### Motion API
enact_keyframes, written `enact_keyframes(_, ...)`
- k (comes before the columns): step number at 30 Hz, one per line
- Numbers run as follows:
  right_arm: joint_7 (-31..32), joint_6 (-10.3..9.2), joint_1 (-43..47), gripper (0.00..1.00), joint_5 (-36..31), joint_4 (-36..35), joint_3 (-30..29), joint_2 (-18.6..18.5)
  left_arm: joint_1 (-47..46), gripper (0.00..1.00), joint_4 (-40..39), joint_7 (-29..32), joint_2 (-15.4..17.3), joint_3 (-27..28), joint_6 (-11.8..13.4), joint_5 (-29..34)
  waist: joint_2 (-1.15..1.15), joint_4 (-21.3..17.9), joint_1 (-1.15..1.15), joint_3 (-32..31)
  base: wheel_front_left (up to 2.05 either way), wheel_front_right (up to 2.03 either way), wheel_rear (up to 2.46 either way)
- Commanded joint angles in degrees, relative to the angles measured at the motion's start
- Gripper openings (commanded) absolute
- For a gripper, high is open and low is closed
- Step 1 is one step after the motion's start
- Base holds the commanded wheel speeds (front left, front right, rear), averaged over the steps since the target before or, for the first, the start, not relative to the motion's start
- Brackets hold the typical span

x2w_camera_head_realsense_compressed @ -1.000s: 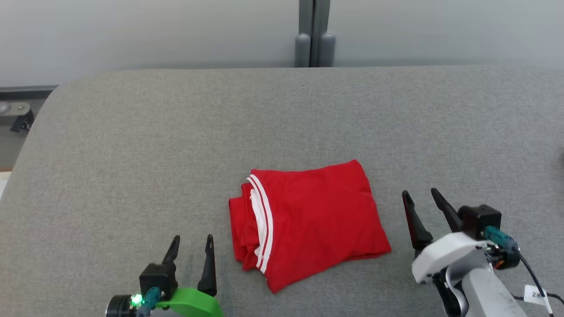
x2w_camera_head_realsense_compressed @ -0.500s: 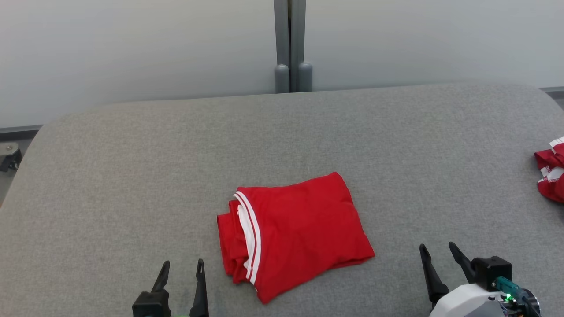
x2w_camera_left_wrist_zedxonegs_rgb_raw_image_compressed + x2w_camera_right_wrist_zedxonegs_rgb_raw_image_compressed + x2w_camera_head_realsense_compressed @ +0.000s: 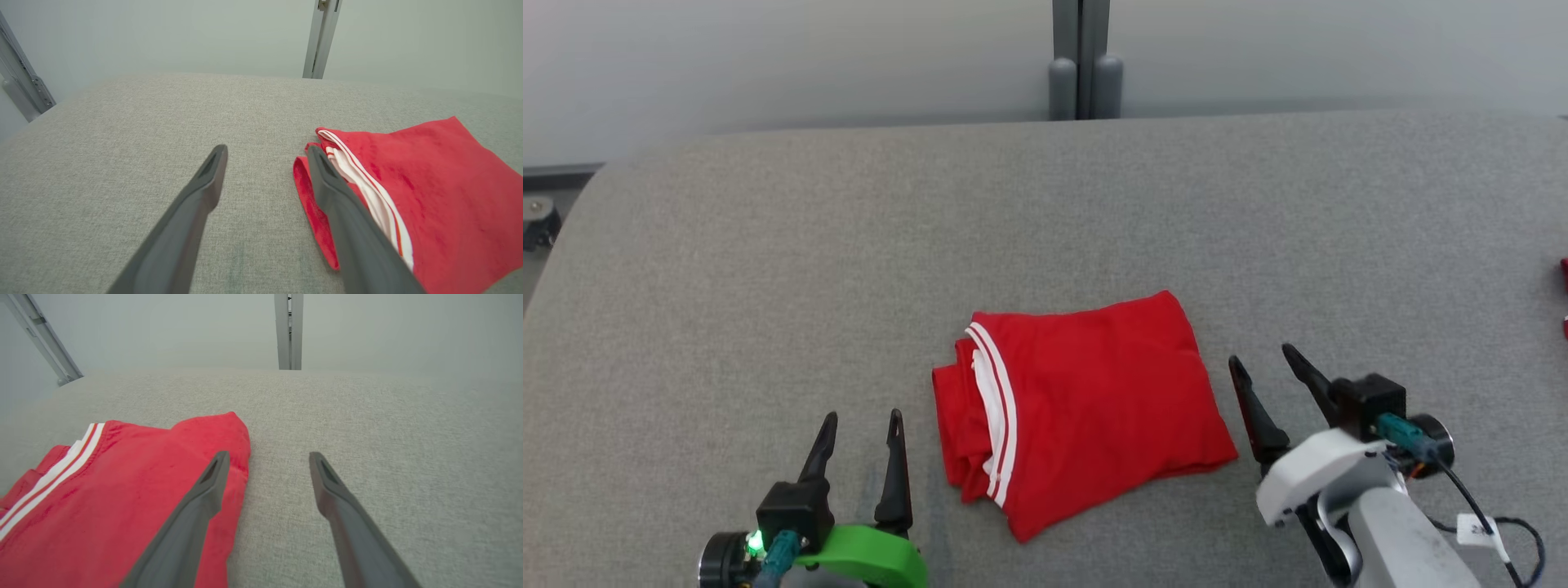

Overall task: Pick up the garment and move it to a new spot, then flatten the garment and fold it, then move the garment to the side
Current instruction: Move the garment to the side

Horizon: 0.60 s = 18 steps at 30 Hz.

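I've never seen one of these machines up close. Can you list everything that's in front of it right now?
garment: one, red with white stripes, folded, middle of the padded surface
padded surface: one, grey fabric, under everything
red scrap: one, red, far right edge of the head view, cut off, too little to identify
post: one, grey, upright behind the surface
wall: one, pale grey, at the back
left hand: one, two dark fingers spread open, empty, beside the garment's striped left edge
right hand: one, two dark fingers spread open, empty, beside the garment's right edge, on a white arm
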Motion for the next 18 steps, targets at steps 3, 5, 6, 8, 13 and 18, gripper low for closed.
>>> enact_keyframes(3,-0.2,-0.08,-7.1,1.0,0.1,5.0,4.8,-0.2,-3.5,1.0,-0.5,0.0,0.3,-0.9,-0.5,-0.3,0.0,3.0,0.0,7.0,0.0,0.0,0.0)
enact_keyframes(5,-0.2,-0.08,-9.5,1.0,-0.5,8.6,6.2,-0.3,-4.6,1.0,-0.4,0.0,0.3,-1.3,-0.4,-0.6,0.0,3.7,0.0,7.8,0.0,0.0,0.0)
enact_keyframes(6,-0.2,-0.08,-10.3,1.0,-0.6,10.6,6.5,-0.3,-5.0,1.0,-0.4,0.0,0.3,-1.5,-0.5,-0.7,0.0,4.0,0.0,8.1,0.0,0.0,0.0)
enact_keyframes(8,0.4,-0.08,-11.9,1.0,-0.7,15.2,7.3,-0.3,-5.8,1.0,-0.3,0.0,0.3,-2.0,-0.4,-0.9,0.0,4.6,0.0,8.6,0.0,0.0,0.0)
enact_keyframes(13,1.0,-0.08,-12.5,0.0,0.4,23.6,8.9,-0.2,-6.8,1.0,-0.5,0.0,0.3,-2.6,0.1,-1.4,0.0,4.7,0.0,9.2,0.0,0.0,0.0)
enact_keyframes(18,0.8,-0.22,-11.5,0.0,0.7,26.2,7.1,-0.7,-6.2,1.0,-0.9,0.0,0.3,-1.9,0.3,-1.4,0.0,0.7,0.0,7.9,0.0,0.0,0.0)
